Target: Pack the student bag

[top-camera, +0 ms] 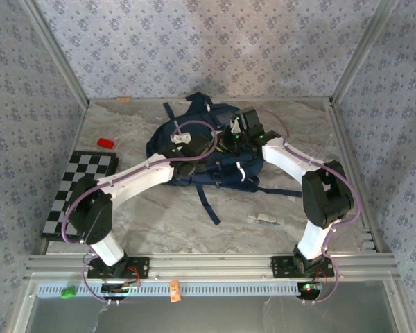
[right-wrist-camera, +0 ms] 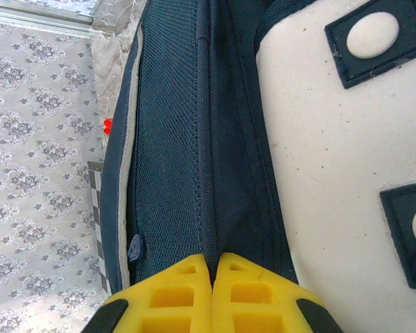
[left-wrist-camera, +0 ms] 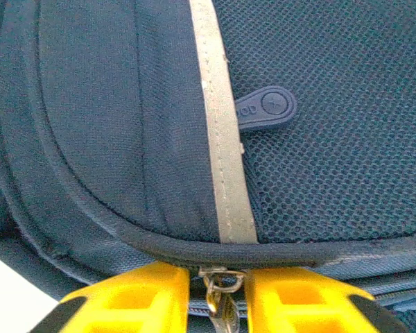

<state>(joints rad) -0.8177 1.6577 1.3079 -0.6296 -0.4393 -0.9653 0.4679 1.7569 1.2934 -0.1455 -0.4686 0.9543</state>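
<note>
The student bag (top-camera: 220,115), navy blue with a thin white stripe (left-wrist-camera: 222,139), lies at the back middle of the table. My left gripper (top-camera: 194,147) is over its left side. In the left wrist view the left gripper (left-wrist-camera: 218,295) stands narrowly open, its yellow fingers (left-wrist-camera: 139,298) on either side of a metal zipper pull (left-wrist-camera: 222,291) under the bag's piped seam. My right gripper (top-camera: 230,139) is over the bag's right side. In the right wrist view the right gripper (right-wrist-camera: 213,267) is shut, pinching a fold of the bag's navy mesh fabric (right-wrist-camera: 173,139) beside a white patch (right-wrist-camera: 333,139).
A black-and-white checkered board (top-camera: 83,184) lies at the left edge, with a small red object (top-camera: 106,143) behind it. A small pale item (top-camera: 265,219) lies on the marble tabletop near the right arm. Dark straps (top-camera: 208,205) trail toward the front. Patterned walls close in three sides.
</note>
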